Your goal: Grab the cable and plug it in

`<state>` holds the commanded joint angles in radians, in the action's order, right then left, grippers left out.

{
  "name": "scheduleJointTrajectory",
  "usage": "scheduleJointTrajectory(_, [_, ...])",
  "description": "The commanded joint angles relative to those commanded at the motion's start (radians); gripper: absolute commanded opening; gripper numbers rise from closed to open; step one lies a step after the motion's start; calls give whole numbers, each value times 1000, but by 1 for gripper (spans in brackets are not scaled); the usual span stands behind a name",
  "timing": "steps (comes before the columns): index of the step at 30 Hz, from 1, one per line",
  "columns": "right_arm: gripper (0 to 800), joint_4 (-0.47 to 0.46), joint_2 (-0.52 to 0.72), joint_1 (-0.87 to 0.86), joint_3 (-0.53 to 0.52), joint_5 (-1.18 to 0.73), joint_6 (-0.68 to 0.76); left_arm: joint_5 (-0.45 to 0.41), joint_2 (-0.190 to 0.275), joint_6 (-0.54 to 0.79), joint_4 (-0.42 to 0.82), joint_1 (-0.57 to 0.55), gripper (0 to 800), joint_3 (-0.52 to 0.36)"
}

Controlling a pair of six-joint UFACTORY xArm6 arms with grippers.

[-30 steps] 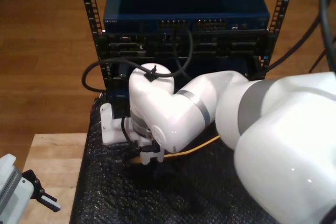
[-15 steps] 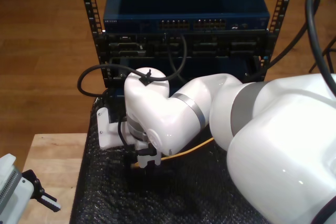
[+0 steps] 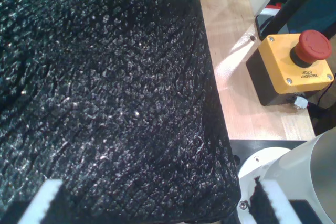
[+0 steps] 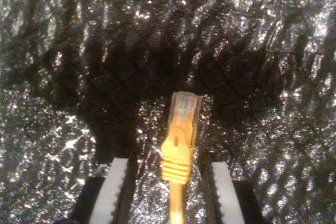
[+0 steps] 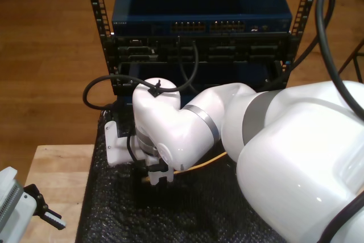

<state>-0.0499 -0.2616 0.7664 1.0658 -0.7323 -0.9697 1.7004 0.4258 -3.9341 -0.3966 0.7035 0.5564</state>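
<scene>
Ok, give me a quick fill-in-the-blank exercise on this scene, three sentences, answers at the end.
1. The cable lying between the fingers of my second gripper is coloured ____.
2. The emergency stop box has a ____ button on top.
3. The cable lies on a ____ foam mat.

Answers: yellow-orange; red; black

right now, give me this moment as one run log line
second end effector: open, fingers either side of cable plug | cable: flat on black mat, not gripped | first end effector: open, over the wood beside the mat | plug-in: not started
</scene>
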Motion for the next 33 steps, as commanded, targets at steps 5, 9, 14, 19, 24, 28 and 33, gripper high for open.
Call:
scheduleJointTrajectory(5, [310,0,-2,2,9,0,0,0,0,0,0,0,800,0])
scheduleJointTrajectory(9, [270,0,-2,2,9,0,2,0,0,0,0,0,800,0])
scheduleJointTrajectory(14, [219,0,-2,2,11,0,3,2,2,0,0,0,800,0])
scheduleJointTrajectory(19, [162,0,-2,2,11,0,3,2,0,0,0,0,800,0])
scheduleJointTrajectory(24, [53,0,-2,2,9,2,3,0,2,0,0,0,800,0])
scheduleJointTrajectory(28, [10,0,-2,2,9,2,3,0,0,0,0,0,800,0])
scheduleJointTrajectory(33, [6,0,9,2,8,0,0,0,0,0,0,0,800,0])
